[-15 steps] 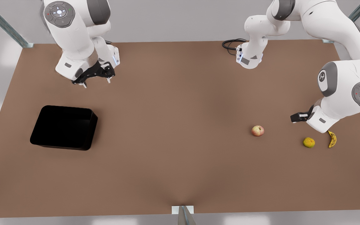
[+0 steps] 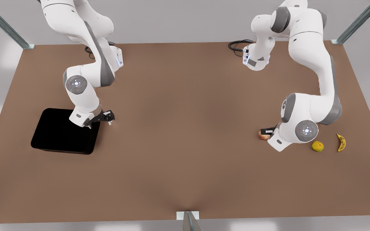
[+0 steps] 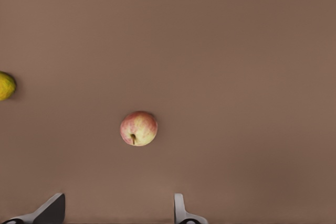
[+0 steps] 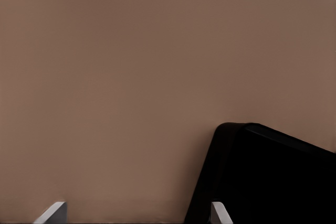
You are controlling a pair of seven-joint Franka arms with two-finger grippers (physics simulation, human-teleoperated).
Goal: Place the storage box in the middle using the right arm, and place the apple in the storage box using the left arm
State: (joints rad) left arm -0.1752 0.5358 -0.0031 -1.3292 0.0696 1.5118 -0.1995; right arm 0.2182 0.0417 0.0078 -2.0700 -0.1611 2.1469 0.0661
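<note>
The right gripper (image 2: pixel 105 119) has its fingers (image 4: pixel 53 211) spread, straddling the box (image 2: pixel 63 131) wall at the corner nearest the worktop (image 2: pixel 185 128) middle: 1 finger above the box's inside, 1 outside. The box lies off toward the front view's left, so a pull toward the centre looks unobstructed. The left gripper (image 2: pixel 267 132) hangs over the apple (image 3: pixel 138 128), fingers parted and empty. An orange-like fruit (image 2: pixel 317 146) and a banana (image 2: pixel 341 142) lie beyond the apple, apart from it.

Bare tabletop (image 2: pixel 185 138) spans the middle between the storage box (image 2: pixel 59 136) at 9 o'clock and the apple (image 2: pixel 263 136) at 3 o'clock, where the orange-like fruit (image 2: pixel 317 146) and banana (image 2: pixel 341 142) crowd only the apple's outer side.
</note>
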